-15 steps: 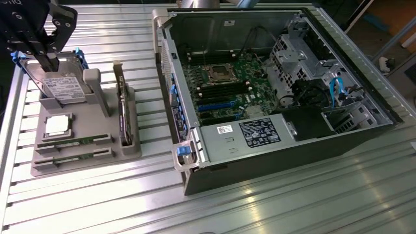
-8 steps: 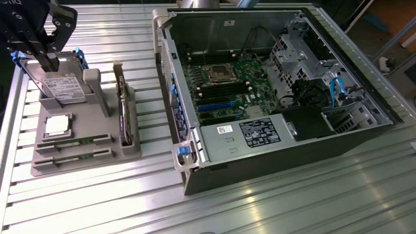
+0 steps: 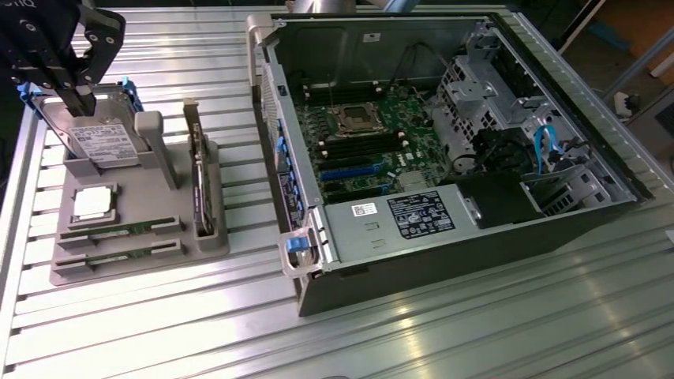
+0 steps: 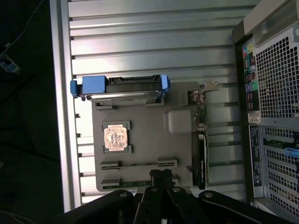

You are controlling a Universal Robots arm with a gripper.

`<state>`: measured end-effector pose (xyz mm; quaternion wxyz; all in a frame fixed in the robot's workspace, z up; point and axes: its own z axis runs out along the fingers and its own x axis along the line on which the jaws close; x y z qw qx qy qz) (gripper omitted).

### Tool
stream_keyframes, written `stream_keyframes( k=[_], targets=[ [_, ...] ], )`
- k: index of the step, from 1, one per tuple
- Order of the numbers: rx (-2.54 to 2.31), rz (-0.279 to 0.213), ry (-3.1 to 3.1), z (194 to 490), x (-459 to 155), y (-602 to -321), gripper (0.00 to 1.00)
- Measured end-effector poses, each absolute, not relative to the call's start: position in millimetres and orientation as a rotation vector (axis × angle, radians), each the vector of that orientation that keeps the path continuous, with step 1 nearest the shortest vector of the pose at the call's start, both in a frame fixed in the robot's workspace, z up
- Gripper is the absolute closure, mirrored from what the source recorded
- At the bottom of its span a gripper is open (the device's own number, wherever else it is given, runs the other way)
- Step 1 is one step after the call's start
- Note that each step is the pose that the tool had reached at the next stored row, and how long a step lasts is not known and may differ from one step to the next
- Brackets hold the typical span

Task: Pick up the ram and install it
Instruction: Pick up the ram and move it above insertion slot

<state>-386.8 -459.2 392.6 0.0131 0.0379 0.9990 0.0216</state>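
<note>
Ribbed metal table [image 3: 421, 339]; grey tray [image 3: 147, 207] holds the ram [image 3: 118, 230], thin green stick.

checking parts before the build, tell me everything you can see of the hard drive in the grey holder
The hard drive is a flat silver metal box with a white printed label on its broad face, framed by a blue plastic carrier. It stands on edge in a slot at one end of the grey holder, near the processor.
</note>
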Motion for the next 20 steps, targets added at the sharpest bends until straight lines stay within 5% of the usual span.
stream_keyframes(
  k=[20],
  targets=[
    [0.031,0.069,3.116,392.6,-386.8,-459.5,0.89]
  ],
)
